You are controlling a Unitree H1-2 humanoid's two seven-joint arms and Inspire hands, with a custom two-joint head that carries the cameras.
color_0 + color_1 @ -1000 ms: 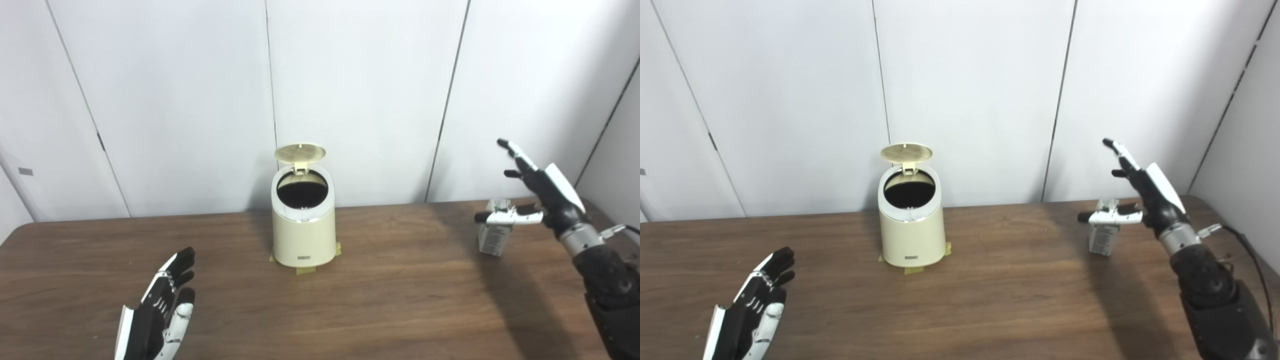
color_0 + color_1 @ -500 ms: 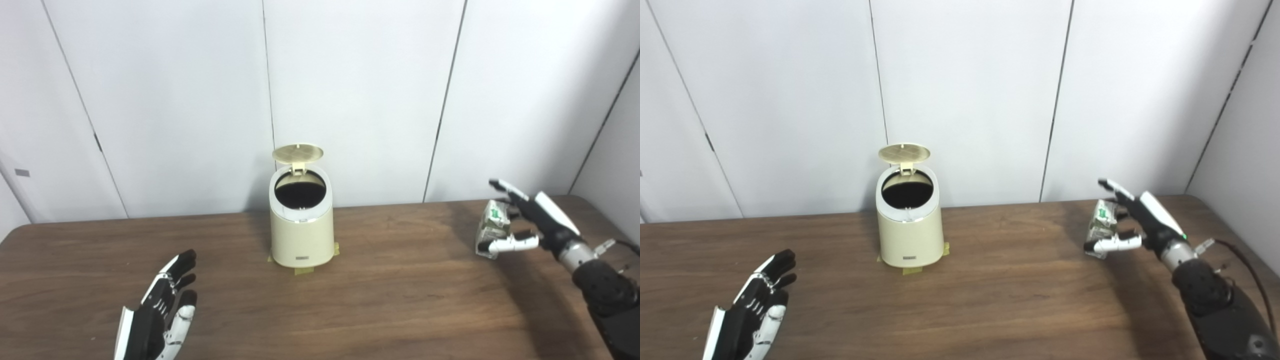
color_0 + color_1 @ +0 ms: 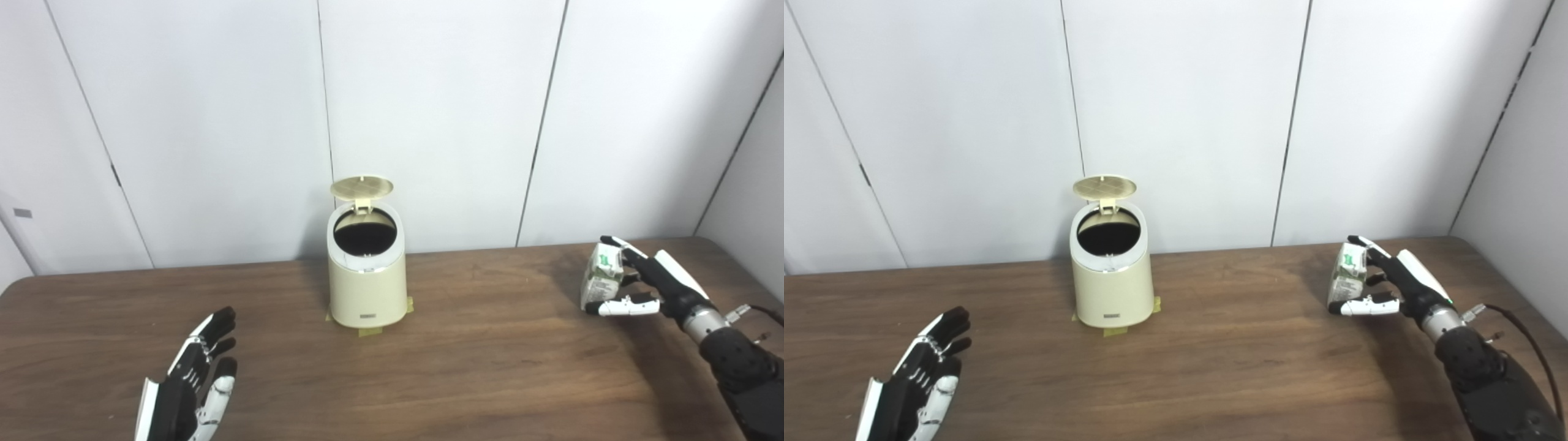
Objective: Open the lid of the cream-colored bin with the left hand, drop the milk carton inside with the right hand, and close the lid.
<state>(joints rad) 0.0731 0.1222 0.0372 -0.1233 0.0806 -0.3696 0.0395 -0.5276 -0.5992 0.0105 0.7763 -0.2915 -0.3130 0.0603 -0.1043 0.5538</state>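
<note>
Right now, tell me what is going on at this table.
The cream-colored bin stands mid-table with its lid already up. The right hand is at the milk carton near the table's right end, fingers curled around it, though a firm grip cannot be confirmed. The left hand waits open over the near left of the table.

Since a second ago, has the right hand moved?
Yes. The right hand has dropped from well above the milk carton to beside it, fingers curling around it; judged against the table's back edge.
</note>
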